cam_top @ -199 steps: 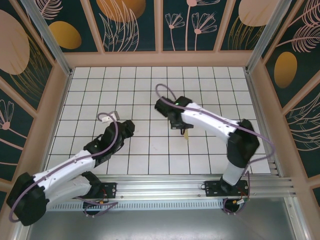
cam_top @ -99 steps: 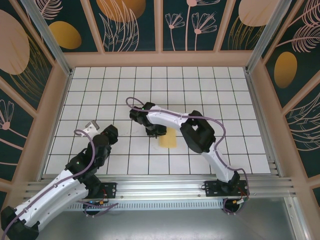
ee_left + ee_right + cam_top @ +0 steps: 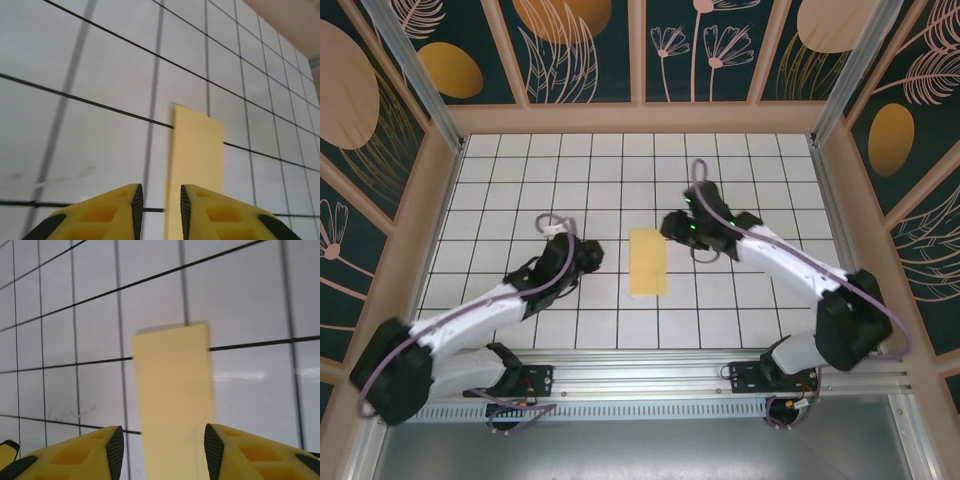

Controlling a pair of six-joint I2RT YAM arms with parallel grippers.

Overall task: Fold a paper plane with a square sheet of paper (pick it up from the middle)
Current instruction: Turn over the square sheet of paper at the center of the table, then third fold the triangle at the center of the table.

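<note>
The square sheet of paper (image 3: 648,262) lies flat on the tiled table as a pale yellow rectangle, one tile wide and two long. A paper plane is out of view. My left gripper (image 3: 594,256) hovers just left of the paper, its jaws a narrow gap apart with nothing between them. In the left wrist view the paper (image 3: 197,150) runs ahead of the left gripper (image 3: 161,210), its left edge in line with the gap. My right gripper (image 3: 671,227) is off the paper's far right corner. It is the right gripper (image 3: 164,450) that stands half open above the paper (image 3: 175,385).
The white grid table (image 3: 760,170) is walled by wooden rails (image 3: 640,118) at the back and both sides. The aluminium base rail (image 3: 640,370) runs along the near edge.
A second ago my right gripper held the paper up, shut on it. It then laid the paper flat, opened and drew back to the right. My left arm swung back toward the paper.
</note>
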